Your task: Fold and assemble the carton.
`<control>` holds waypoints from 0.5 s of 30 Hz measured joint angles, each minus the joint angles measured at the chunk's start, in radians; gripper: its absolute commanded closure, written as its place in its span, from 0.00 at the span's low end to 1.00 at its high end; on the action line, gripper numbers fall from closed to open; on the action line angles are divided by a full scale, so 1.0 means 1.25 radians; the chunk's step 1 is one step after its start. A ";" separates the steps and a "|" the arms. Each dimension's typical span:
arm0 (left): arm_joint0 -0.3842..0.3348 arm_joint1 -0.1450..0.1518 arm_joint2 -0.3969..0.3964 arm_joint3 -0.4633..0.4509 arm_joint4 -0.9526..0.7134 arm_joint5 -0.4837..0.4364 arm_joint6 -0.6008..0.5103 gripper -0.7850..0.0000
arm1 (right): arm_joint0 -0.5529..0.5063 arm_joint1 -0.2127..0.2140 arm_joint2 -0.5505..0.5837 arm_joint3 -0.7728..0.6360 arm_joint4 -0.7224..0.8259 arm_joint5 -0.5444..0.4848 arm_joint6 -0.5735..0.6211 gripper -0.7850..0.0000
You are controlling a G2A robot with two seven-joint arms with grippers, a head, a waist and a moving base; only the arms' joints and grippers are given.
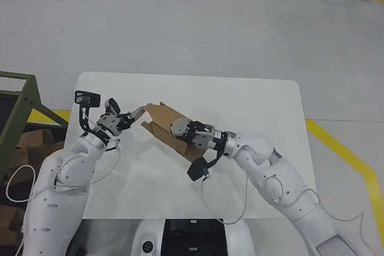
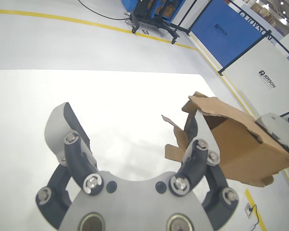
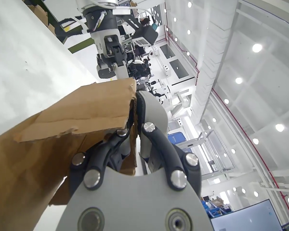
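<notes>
I hold the carton at centre frame over the table, right gripper clamped on one wall to steady it. Left gripper stands spread wide, one finger against an end flap, presumably to fold it.

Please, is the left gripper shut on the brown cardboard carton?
No, the left gripper is open, one finger beside the brown cardboard carton.

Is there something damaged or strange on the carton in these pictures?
Yes. The carton has torn, ragged edges on its upper panel, and a small flap by the open left hand is creased and uneven. The right hand grips one wall.
</notes>
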 measured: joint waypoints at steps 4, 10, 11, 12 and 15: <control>-0.017 0.002 -0.001 0.022 -0.003 -0.001 -0.010 0.00 | -0.002 0.003 -0.002 -0.002 -0.011 0.004 -0.029 1.00; -0.056 0.001 0.046 0.057 0.019 0.009 -0.037 0.00 | -0.015 0.011 0.009 -0.020 -0.019 0.013 -0.077 1.00; -0.062 0.000 0.053 0.063 0.019 0.010 -0.040 0.00 | -0.016 0.012 0.008 -0.026 -0.026 0.011 -0.077 1.00; -0.068 0.000 0.061 0.068 0.018 0.011 -0.044 0.00 | -0.017 0.013 0.007 -0.032 -0.034 0.009 -0.077 1.00; -0.083 -0.001 0.085 0.078 0.026 0.006 -0.057 0.00 | -0.021 0.016 -0.001 -0.051 -0.066 0.000 -0.078 1.00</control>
